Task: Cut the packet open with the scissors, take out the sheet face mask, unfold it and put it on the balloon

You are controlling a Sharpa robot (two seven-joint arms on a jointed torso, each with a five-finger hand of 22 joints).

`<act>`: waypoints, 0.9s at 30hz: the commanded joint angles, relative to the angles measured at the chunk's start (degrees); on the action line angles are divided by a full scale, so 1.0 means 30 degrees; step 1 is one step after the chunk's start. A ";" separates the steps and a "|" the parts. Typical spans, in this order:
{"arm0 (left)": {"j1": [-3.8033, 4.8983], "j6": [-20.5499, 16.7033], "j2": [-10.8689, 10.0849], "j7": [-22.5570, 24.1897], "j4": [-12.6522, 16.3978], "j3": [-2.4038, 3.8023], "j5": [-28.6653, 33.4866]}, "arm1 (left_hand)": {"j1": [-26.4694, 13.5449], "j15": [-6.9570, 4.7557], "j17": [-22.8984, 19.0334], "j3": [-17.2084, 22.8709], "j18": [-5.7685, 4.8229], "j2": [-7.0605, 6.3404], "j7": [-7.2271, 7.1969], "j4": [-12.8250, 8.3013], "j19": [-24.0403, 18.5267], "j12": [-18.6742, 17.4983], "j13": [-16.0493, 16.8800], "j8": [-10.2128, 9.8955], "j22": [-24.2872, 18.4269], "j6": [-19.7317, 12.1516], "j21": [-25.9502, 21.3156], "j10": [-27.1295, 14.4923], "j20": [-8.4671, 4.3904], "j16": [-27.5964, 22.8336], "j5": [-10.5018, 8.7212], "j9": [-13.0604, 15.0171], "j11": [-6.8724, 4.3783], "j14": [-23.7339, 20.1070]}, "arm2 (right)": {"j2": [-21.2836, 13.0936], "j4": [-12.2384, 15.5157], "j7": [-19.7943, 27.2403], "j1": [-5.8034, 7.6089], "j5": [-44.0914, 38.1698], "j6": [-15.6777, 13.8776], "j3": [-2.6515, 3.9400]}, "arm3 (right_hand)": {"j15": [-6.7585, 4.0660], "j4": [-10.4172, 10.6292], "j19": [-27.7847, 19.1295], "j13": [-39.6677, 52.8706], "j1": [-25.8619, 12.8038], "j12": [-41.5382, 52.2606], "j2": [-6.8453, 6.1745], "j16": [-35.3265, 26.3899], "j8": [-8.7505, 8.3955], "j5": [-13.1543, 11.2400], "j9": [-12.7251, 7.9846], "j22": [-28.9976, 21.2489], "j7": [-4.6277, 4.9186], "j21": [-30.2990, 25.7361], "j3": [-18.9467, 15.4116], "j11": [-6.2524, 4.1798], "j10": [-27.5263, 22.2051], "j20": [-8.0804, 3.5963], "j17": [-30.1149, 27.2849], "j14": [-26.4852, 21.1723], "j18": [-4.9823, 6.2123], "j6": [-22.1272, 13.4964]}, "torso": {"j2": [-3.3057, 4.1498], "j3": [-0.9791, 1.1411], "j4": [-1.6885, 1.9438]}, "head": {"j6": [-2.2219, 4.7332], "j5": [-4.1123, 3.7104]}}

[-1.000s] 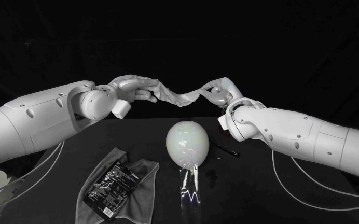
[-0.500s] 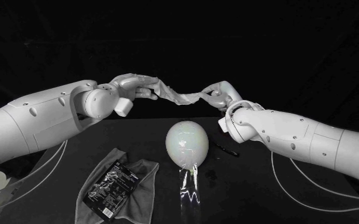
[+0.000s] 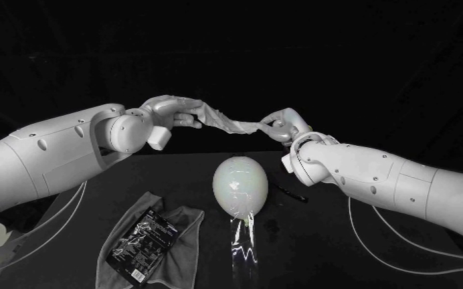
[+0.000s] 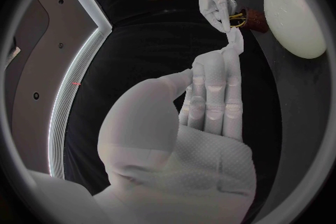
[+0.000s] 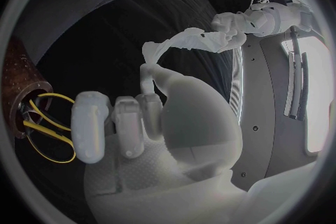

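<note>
The white sheet mask hangs crumpled in the air between my two hands, above the balloon. My left hand holds its left end and my right hand pinches its right end. The pale balloon lies on the black table below them, its knot toward the front. In the left wrist view the mask stretches from my left hand to the right hand. In the right wrist view my right hand pinches the mask, which runs to the left hand.
The black cut packet lies on a grey cloth at the front left. The scissors lie right of the balloon; their yellow handles show in the right wrist view. A clear film strip lies in front of the balloon.
My right hand has dropped slightly and moved a little left, and the mask between the hands sags less.
</note>
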 commanded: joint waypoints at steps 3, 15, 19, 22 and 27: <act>0.0057 -0.0119 -0.0014 0.0138 -0.0001 0.0033 0.0179 | 0.0065 -0.0068 0.0035 0.0120 0.0378 0.0152 0.0012 -0.0049 0.0034 -0.0002 0.0029 0.0076 0.0030 0.0149 0.0125 0.0119 -0.0117 0.0122 0.0090 0.2094 -0.0012 -0.0045 | -0.0011 -0.0139 -0.0196 -0.0063 -0.0419 0.0328 0.0000 | -0.0129 -0.0302 0.0794 0.3644 0.0235 0.0093 0.0031 0.0067 0.0186 0.0096 0.0535 0.4297 -0.0008 -0.0044 0.0440 -0.0135 0.1213 -0.0094 0.5016 0.2060 -0.0281 0.0138 | -0.0002 -0.0012 -0.0009 | 0.0034 -0.0024; 0.0059 -0.0134 -0.0079 -0.0001 0.0009 0.0032 0.0171 | 0.0066 -0.0074 0.0043 0.0140 0.0379 0.0142 0.0007 -0.0057 0.0034 0.0003 0.0032 0.0078 0.0048 0.0154 0.0155 0.0129 -0.0123 0.0148 0.0089 0.2099 -0.0018 -0.0045 | -0.0093 -0.0193 -0.0276 -0.0189 -0.0487 0.0341 -0.0003 | -0.0129 -0.0331 0.0808 0.3663 0.0244 0.0124 0.0017 0.0067 0.0203 0.0094 0.0546 0.4305 -0.0009 -0.0016 0.0470 -0.0136 0.1224 -0.0095 0.5016 0.2060 -0.0287 0.0128 | -0.0004 -0.0009 -0.0006 | 0.0015 -0.0057; 0.0061 -0.0130 -0.0064 -0.0073 0.0021 0.0031 0.0156 | 0.0066 -0.0074 0.0043 0.0140 0.0379 0.0142 0.0007 -0.0057 0.0034 0.0003 0.0032 0.0078 0.0048 0.0154 0.0155 0.0129 -0.0123 0.0148 0.0089 0.2099 -0.0018 -0.0045 | -0.0116 -0.0131 -0.0212 -0.0200 -0.0473 0.0272 -0.0003 | -0.0129 -0.0331 0.0808 0.3663 0.0244 0.0124 0.0017 0.0067 0.0203 0.0094 0.0546 0.4305 -0.0009 -0.0016 0.0470 -0.0136 0.1224 -0.0095 0.5016 0.2060 -0.0287 0.0128 | 0.0006 -0.0010 -0.0008 | 0.0024 -0.0033; 0.0063 -0.0113 -0.0040 -0.0148 0.0040 0.0029 0.0121 | 0.0066 -0.0074 0.0043 0.0140 0.0379 0.0142 0.0007 -0.0057 0.0034 0.0003 0.0032 0.0078 0.0048 0.0154 0.0155 0.0129 -0.0123 0.0148 0.0089 0.2099 -0.0018 -0.0045 | -0.0136 -0.0006 -0.0103 -0.0204 -0.0424 0.0170 -0.0003 | -0.0129 -0.0331 0.0808 0.3663 0.0244 0.0124 0.0017 0.0067 0.0203 0.0094 0.0546 0.4305 -0.0009 -0.0016 0.0470 -0.0136 0.1224 -0.0095 0.5016 0.2060 -0.0287 0.0128 | 0.0007 0.0001 -0.0002 | 0.0014 -0.0028; 0.0067 -0.0085 -0.0002 -0.0318 0.0098 0.0026 -0.0034 | 0.0058 -0.0081 0.0052 0.0160 0.0379 0.0120 0.0002 -0.0063 0.0033 0.0009 0.0037 0.0082 0.0073 0.0163 0.0197 0.0142 -0.0131 0.0183 0.0090 0.2108 -0.0023 -0.0045 | -0.0213 0.0360 0.0125 -0.0205 -0.0322 -0.0051 0.0001 | -0.0129 -0.0331 0.0808 0.3663 0.0244 0.0124 0.0017 0.0067 0.0203 0.0094 0.0546 0.4305 -0.0009 -0.0016 0.0470 -0.0136 0.1224 -0.0095 0.5016 0.2060 -0.0287 0.0128 | 0.0012 0.0027 -0.0002 | -0.0007 -0.0004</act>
